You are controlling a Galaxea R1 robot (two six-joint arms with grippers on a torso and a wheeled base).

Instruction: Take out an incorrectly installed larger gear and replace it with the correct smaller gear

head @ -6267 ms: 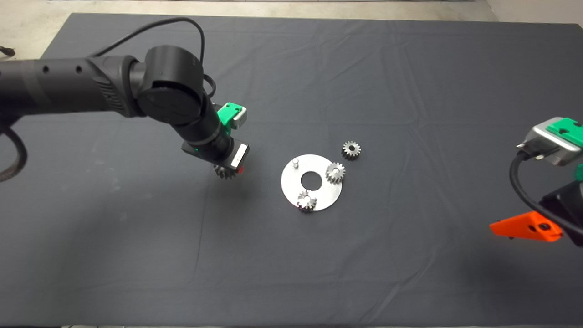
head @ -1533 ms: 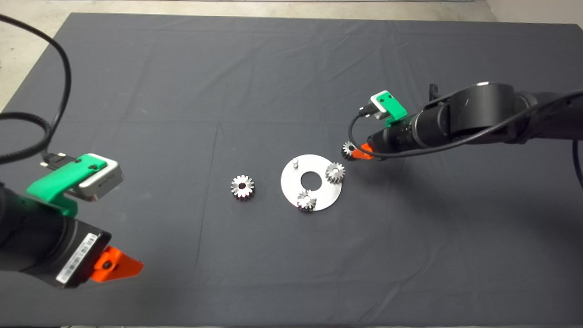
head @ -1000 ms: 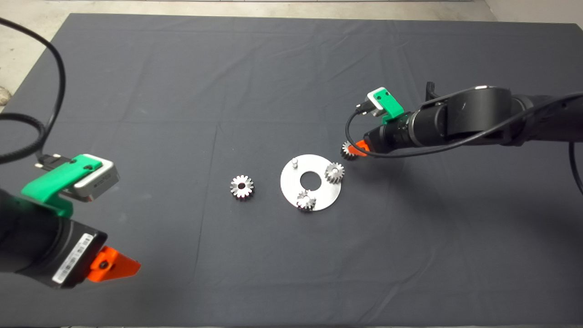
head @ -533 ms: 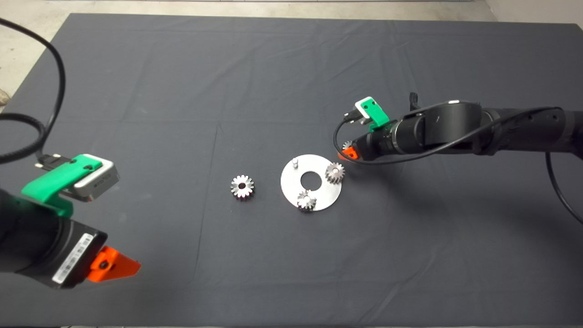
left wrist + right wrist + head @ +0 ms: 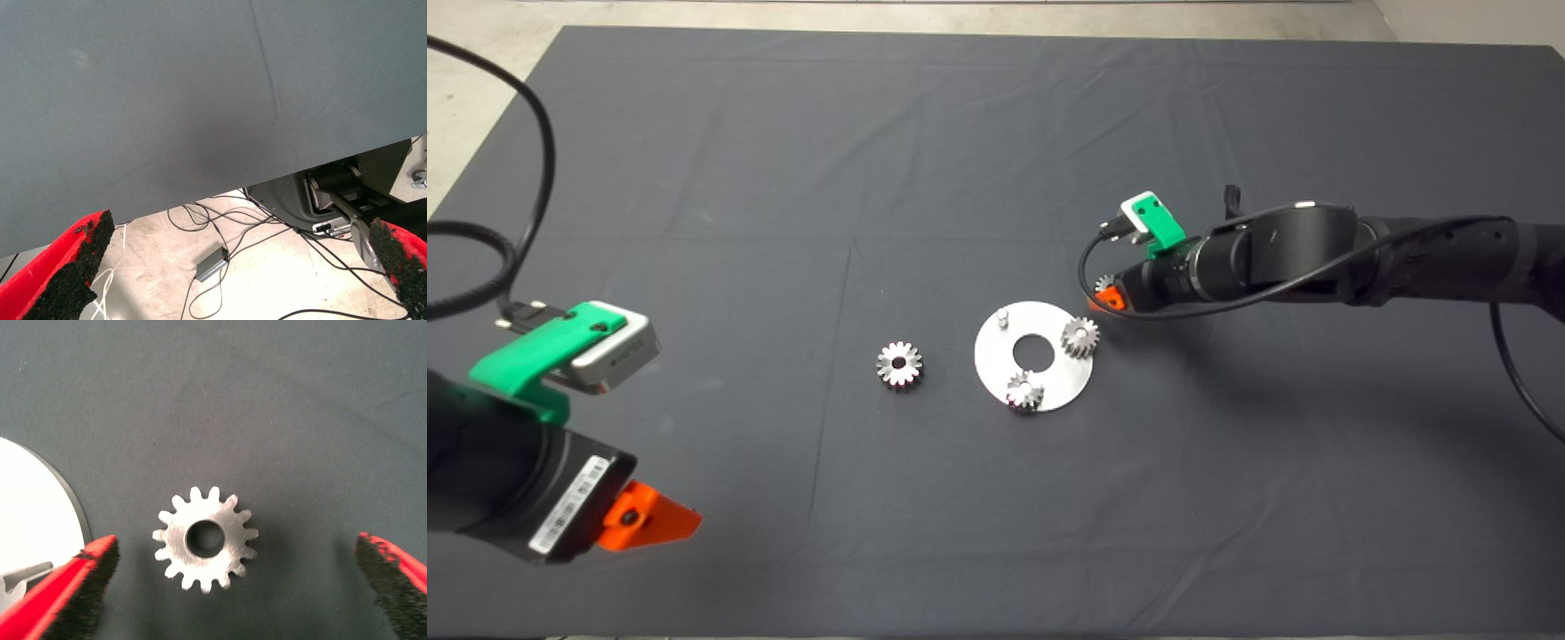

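**Right jaws wide open over the spare small gear**

Now the right gripper (image 5: 233, 587) hangs directly above the smaller gear (image 5: 205, 539), with its jaws spread wide and one red finger on each side, well clear of the teeth. Nothing is held. This gear lies flat on the dark mat (image 5: 1227, 498), at the far right of the round silver plate (image 5: 1034, 356), just beside its rim but not touching it. In the head view the gear is almost hidden under the right gripper (image 5: 1106, 293).

On the plate, two other small gears (image 5: 1080, 337) sit on their pins, and one bare pin (image 5: 1003, 314) stands free at the far left edge. I judge this free pin to be the place for the smaller gear.

The larger gear (image 5: 899, 364) lies flat on the mat, to the left of the plate and apart from it, so the removal seems to be done already.

About handling, the smaller gear looks like solid metal: stiff, not fragile, rather heavy for its size, and smooth, so it may slip. Probably the best hold is across the toothed rim, on two opposite sides, with the pads meeting the tooth tips and the centre hole left free for the pin.

The left gripper (image 5: 649, 520) waits at the near left edge of the tabletop, its jaws open and empty; its camera sees the mat edge and cables on the floor. A white label with a barcode is on the left arm, but I cannot read its writing.
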